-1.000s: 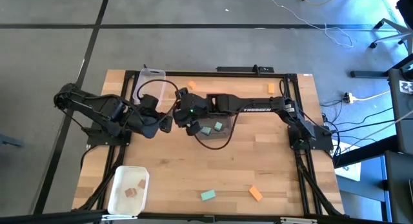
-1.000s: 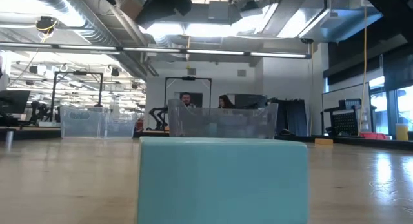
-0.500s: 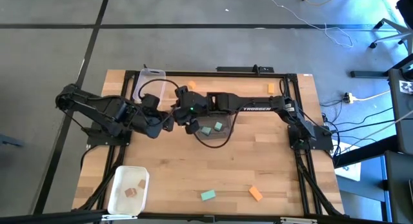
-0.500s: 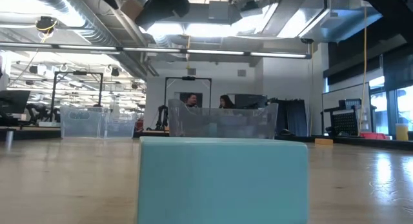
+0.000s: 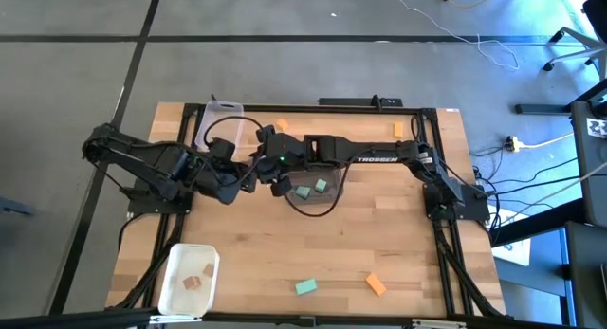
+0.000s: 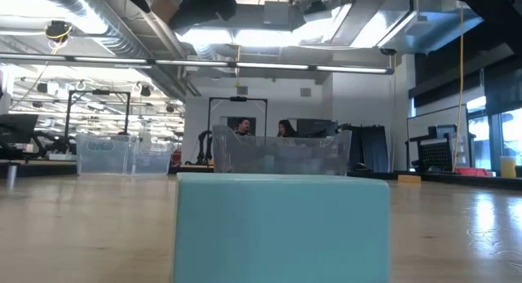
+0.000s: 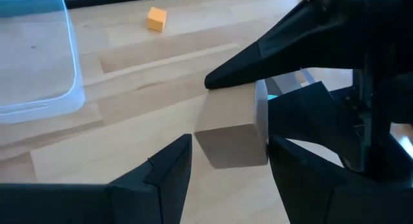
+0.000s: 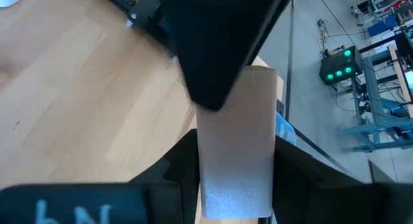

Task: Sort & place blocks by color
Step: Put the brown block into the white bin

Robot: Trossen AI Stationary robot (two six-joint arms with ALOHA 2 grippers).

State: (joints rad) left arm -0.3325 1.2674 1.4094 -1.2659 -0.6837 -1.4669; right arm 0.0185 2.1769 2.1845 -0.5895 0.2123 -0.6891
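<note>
Evidently a handover is in hand: the tan block [image 8: 235, 140] is clamped in the right gripper's [image 8: 233, 179] fingers, above the tabletop [image 5: 398, 244]. The left gripper [image 7: 229, 166], fingers apart, is placed around it; closing is called for next.

Robotics lab (exposed ducts [image 6: 106, 26], test rigs [image 8: 381, 88])

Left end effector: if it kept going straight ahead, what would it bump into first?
Probably the tan block held by the right end effector; it sits just ahead of the left end effector, between its open fingers.

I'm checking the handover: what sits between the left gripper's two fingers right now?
In the left wrist view, the tan block lies between the left gripper's open fingers, apparently untouched by them; the right gripper holds it.
</note>
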